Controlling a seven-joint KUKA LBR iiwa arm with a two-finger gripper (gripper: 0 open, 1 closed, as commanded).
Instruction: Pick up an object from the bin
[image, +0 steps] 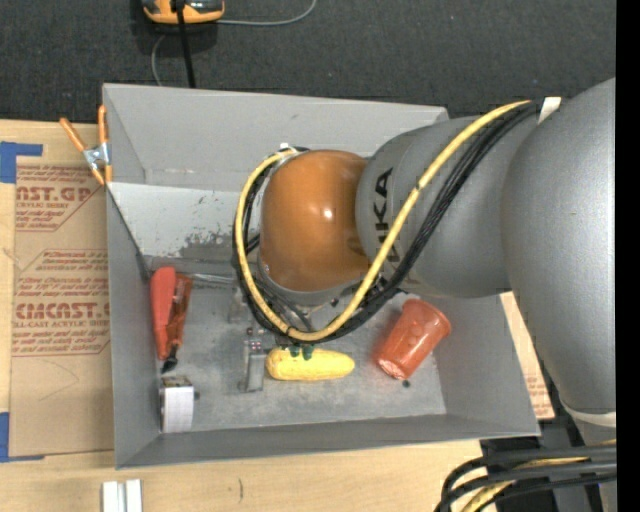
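Far left: a long red-orange thing lies along the left wall of the bin – a dark part runs down its right side, and I can't tell what kind of thing it is.
Front-left corner: a small white block, near the red-orange thing's lower end.
Gripper: my gripper is low over the bin floor, under my orange cover – wide or narrow, I cannot tell.
Task's thing: a yellow corn cob lies flat at the middle front of the floor, just right of my gripper; touching or not, I cannot say.
Right: a red cup lies tipped over, near the cob's right end.
Far right: my grey arm, cables looped along it.
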